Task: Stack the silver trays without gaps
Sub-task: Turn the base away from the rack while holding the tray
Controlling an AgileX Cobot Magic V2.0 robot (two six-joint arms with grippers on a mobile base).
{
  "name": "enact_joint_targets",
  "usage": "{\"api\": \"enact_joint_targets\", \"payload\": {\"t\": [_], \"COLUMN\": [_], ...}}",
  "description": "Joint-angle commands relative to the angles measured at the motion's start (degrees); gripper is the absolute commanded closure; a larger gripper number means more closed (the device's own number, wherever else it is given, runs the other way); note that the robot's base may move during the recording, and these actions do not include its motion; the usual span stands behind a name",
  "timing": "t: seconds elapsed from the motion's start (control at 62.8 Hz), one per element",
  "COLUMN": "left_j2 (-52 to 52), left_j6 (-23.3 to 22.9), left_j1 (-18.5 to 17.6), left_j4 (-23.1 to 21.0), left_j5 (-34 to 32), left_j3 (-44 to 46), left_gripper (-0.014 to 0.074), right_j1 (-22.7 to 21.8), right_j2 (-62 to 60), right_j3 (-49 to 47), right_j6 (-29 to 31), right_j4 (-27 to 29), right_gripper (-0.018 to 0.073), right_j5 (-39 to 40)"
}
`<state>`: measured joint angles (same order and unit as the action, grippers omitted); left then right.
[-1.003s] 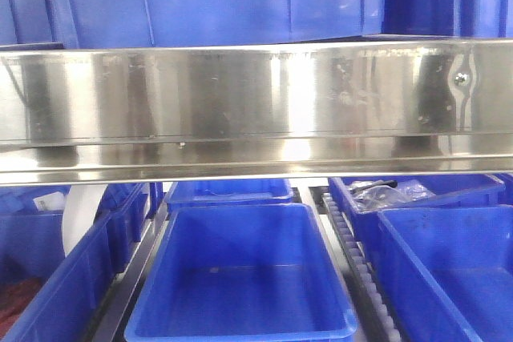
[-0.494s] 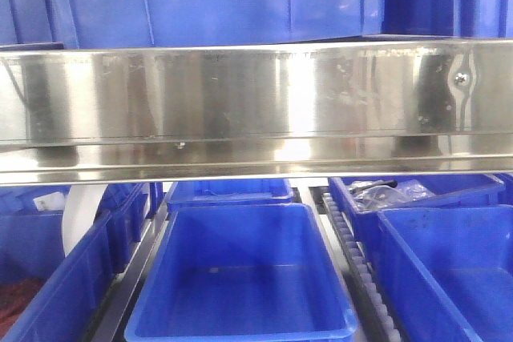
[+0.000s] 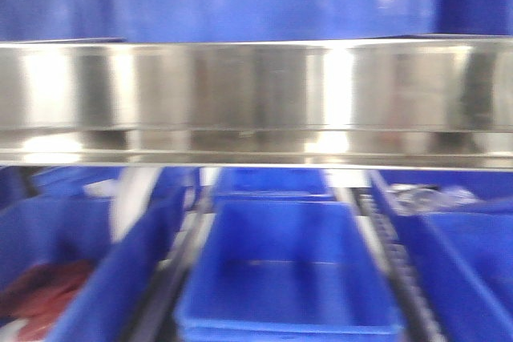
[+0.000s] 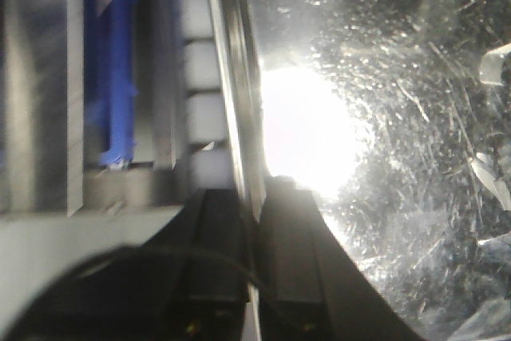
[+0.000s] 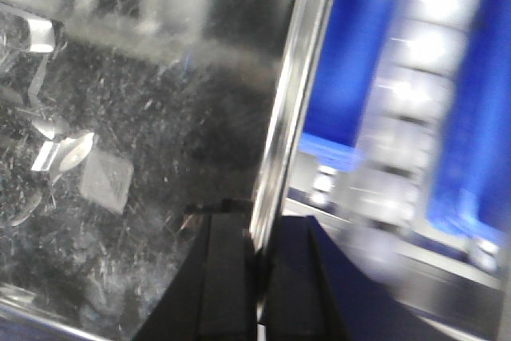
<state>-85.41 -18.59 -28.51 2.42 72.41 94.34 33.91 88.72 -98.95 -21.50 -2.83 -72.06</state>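
A silver tray fills the right of the left wrist view (image 4: pixel 399 157), its scratched bottom glaring with reflected light. My left gripper (image 4: pixel 254 197) is shut on its out-turned left rim (image 4: pixel 239 77), one black finger on each side. The same kind of scratched tray surface fills the left of the right wrist view (image 5: pixel 144 157). My right gripper (image 5: pixel 257 229) is shut on its right rim (image 5: pixel 283 117). Neither the tray nor the grippers show in the front view.
A long mirror-like steel shelf rail (image 3: pixel 256 94) crosses the front view, with blue bins above and below. One open blue bin (image 3: pixel 288 278) stands at centre; a left bin holds something red (image 3: pixel 40 294). White roller tracks (image 4: pixel 200 61) (image 5: pixel 415 53) flank the tray.
The front view has gone blurred and everything in it has shifted to the right; the centre blue bin now sits further right. The shelf rail sits slightly higher in the view.
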Motion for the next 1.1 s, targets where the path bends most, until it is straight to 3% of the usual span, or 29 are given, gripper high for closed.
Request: {"api": "enact_joint_targets", "payload": {"t": [0.0,1.083], "left_j2": [2.16,2.16], "left_j6": [1.16,1.16], "left_j1": [-0.44,-0.44], "left_j4": [-0.98,-0.98], "left_j5": [2.45,2.45], "left_j3": [1.43,1.43], "left_gripper": [0.0645,0.0645], "right_j1": [0.54,0.54], "right_j2": [-2.64,-2.64], "right_j3": [-1.71,-1.71], "right_j6": [1.70,1.70], "right_j4": [1.71,1.71], "right_gripper": [0.0504,0.0504], "right_j5": [-4.45,-4.45]}}
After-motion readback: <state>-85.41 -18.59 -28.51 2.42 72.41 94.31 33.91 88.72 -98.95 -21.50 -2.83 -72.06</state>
